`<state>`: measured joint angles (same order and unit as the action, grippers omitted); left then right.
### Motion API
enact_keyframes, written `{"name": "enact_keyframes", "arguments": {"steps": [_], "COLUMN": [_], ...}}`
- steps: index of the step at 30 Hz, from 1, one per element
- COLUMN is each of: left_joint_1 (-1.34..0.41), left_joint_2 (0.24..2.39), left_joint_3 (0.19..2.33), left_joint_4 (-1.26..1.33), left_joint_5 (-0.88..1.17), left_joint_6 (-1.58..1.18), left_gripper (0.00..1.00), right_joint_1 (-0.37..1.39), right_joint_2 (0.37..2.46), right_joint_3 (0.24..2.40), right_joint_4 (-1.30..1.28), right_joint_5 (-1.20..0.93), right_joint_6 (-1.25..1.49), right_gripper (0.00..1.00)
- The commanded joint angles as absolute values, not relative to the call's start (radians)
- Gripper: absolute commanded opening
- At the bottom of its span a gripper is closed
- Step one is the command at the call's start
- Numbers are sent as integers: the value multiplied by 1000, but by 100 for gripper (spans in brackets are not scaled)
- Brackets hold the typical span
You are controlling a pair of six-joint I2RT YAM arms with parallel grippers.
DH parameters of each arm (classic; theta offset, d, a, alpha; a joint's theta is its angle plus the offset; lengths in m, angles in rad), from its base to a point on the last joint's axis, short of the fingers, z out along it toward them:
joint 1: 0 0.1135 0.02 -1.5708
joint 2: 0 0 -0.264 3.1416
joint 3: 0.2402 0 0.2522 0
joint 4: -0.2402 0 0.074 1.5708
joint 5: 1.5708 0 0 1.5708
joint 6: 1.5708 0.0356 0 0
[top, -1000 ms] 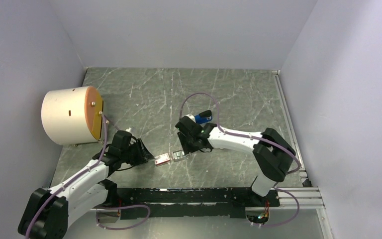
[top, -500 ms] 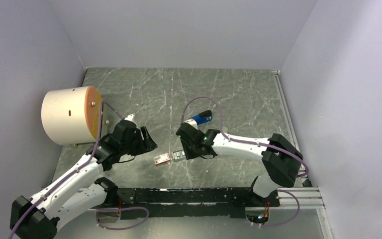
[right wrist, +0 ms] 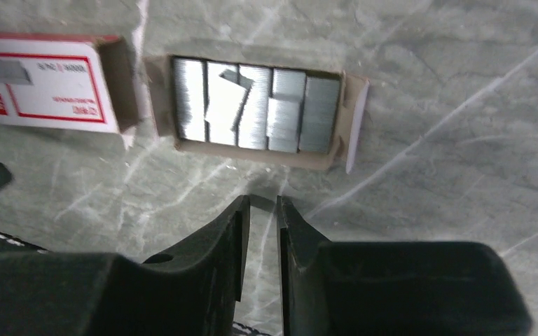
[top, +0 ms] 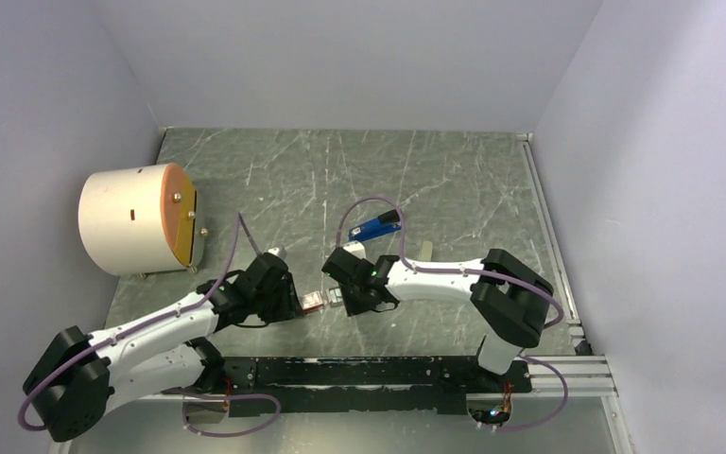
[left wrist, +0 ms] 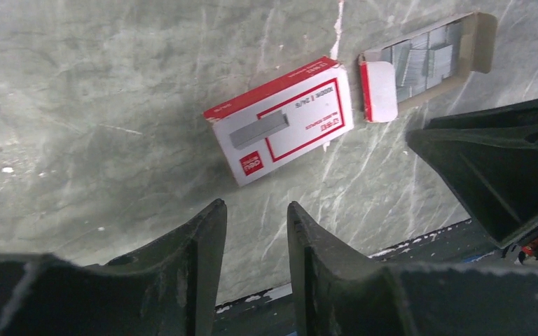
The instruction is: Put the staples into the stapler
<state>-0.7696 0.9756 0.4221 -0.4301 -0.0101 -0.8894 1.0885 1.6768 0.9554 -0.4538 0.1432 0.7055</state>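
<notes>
The staples (right wrist: pixel 256 105) lie as grey ribbed strips in an open cardboard tray (right wrist: pixel 350 91), with one strip askew on top. The red-and-white box sleeve (left wrist: pixel 280 119) lies flat just beside the tray (left wrist: pixel 480 42). My left gripper (left wrist: pixel 254 210) hovers just short of the sleeve (top: pixel 314 302), open, nothing between its fingers. My right gripper (right wrist: pixel 263 203) hangs just short of the tray's long side, its jaws a narrow gap apart and empty. From above, the left gripper (top: pixel 295 305) and right gripper (top: pixel 345 301) flank the box. The blue stapler (top: pixel 375 227) lies farther back, untouched.
A large cream drum with an orange face (top: pixel 137 218) stands at the left. A pale beige bar (top: pixel 427 251) lies beside the right forearm. A black strip (top: pixel 359 371) runs along the near table edge. Grey walls enclose the table.
My left gripper pulled back and up, then came back down to the red sleeve. My right gripper came down beside the tray and its jaws narrowed. The stapler now shows fully.
</notes>
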Motion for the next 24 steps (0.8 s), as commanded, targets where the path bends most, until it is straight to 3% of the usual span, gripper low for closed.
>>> {"name": "enact_keyframes", "arguments": {"steps": [1, 9, 24], "left_joint_1": [-803, -850, -836], "left_joint_2": [1011, 1102, 1275], "left_joint_3": [427, 437, 540], "left_joint_4": [-337, -298, -312], "left_joint_5": [2, -82, -285], "left_joint_6": [-922, -944, -969], "left_gripper": [44, 46, 48], "right_joint_1": [1091, 1092, 1069], "right_joint_2": [1704, 1753, 1789], "right_joint_3": [995, 1045, 1071], "right_joint_4": [-440, -449, -419], "right_joint_5": [162, 205, 250], "right_joint_6": [751, 762, 814], "right_gripper": [27, 31, 27]}}
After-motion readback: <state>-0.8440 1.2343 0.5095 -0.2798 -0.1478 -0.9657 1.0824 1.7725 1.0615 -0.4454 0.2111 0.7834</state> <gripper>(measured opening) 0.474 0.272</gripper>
